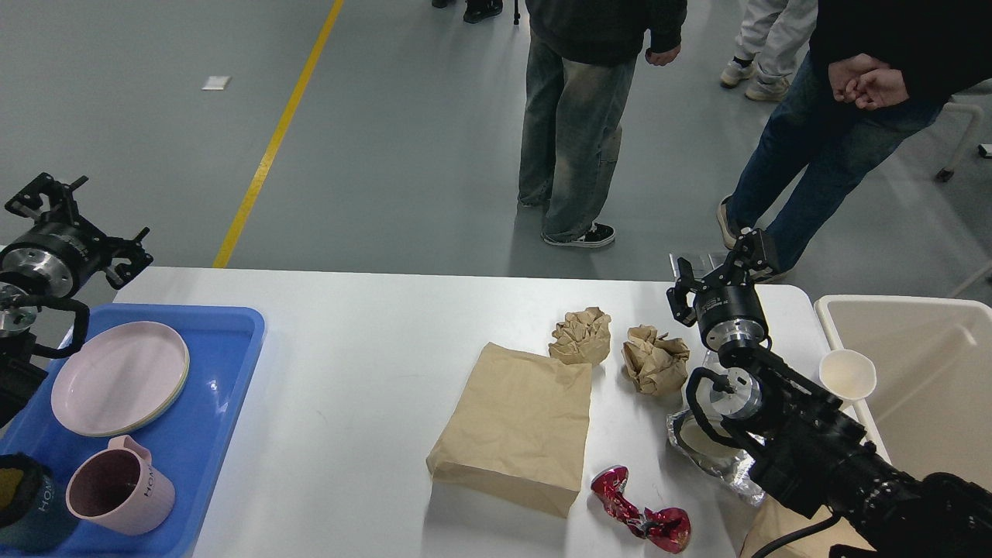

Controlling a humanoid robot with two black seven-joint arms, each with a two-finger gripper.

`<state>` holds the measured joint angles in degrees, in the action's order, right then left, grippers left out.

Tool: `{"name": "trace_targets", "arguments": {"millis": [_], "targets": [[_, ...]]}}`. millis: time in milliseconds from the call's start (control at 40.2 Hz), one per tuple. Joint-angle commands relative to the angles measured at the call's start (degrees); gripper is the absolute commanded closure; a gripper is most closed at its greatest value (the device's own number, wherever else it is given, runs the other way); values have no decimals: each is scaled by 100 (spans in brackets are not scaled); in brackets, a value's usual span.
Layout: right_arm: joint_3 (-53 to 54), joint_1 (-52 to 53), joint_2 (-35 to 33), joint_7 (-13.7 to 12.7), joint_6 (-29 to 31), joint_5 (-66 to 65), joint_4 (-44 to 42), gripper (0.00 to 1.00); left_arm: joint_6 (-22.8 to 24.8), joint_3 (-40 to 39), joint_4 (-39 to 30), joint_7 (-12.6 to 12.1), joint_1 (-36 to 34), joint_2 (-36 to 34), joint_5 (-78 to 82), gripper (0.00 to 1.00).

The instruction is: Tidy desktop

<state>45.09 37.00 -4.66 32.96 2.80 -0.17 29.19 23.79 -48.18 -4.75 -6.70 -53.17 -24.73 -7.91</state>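
The white desktop [349, 372] carries a flat brown paper bag [511, 426], two crumpled brown paper balls [580, 335] [655, 359], a crushed red wrapper [639, 519] and a foil wrapper [709, 453]. My left gripper [81, 221] is open and empty, above the table's far left corner, beyond the blue tray [225, 372]. My right gripper [717, 267] is open and empty, over the table's far edge, just behind the right paper ball. My right arm covers part of the foil wrapper.
The blue tray holds a pink plate [120, 377], a pink mug [116, 496] and a dark mug [23, 500]. A beige bin [930, 372] stands at the right, with a white paper cup [847, 374] at its rim. People stand beyond the table.
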Motion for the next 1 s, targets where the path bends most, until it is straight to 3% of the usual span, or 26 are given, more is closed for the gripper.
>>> {"name": "trace_targets", "arguments": {"millis": [0,771,896,921,971], "targets": [[0,0,0,0,1,-1,-1,0,3,1,0,2,-45,73,0,4],[0,0,0,0,1,-1,-1,0,12,10,-8,37,368,873,18,4],[0,0,0,0,1,-1,-1,0,12,19,0,528,386,899,18,4],[0,0,0,0,1,8,-1,0,46,19,0,791,403,952,26,4],[0,0,0,0,1,-1,-1,0,160,19,0,1073,456,1013,26,4]]}}
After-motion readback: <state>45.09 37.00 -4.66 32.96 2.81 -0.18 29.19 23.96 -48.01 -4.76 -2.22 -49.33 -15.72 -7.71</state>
